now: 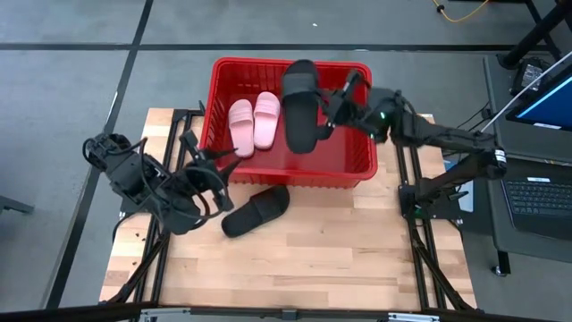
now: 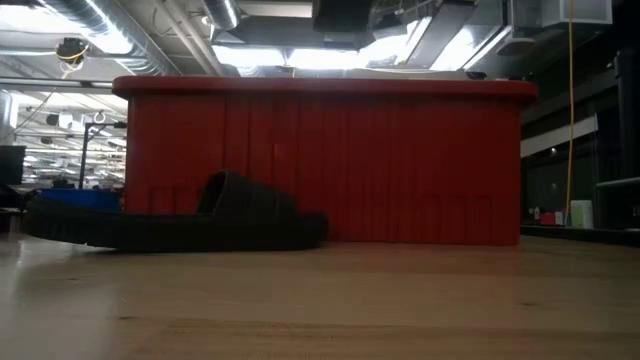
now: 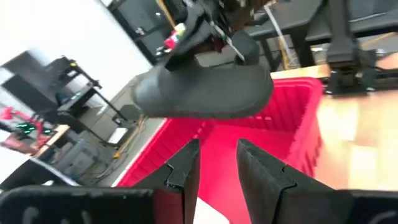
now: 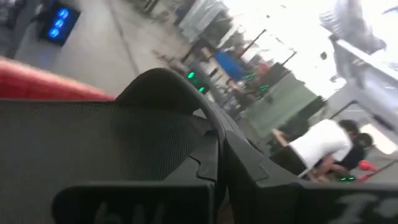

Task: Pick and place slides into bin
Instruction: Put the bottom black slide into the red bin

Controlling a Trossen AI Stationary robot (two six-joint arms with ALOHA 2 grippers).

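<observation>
Slides are split three ways: two pink slides (image 1: 254, 123) lie side by side inside the red bin (image 1: 357, 168), one black slide (image 1: 301, 105) hangs over the bin's open top, pinched by the right gripper (image 1: 334, 109), whose fingers are clamped tight on its edge, and a second black slide (image 1: 256, 210) lies on the wooden desk (image 1: 322, 259) just in front of the bin's near wall. Beside that slide, the left gripper (image 1: 220, 175) hovers at the bin's near left corner, fingers partly apart and holding nothing.

Probably a robotics lab — ceiling ducts (image 2: 150, 40), equipment racks (image 3: 68, 81), laptop (image 1: 541, 201).
</observation>
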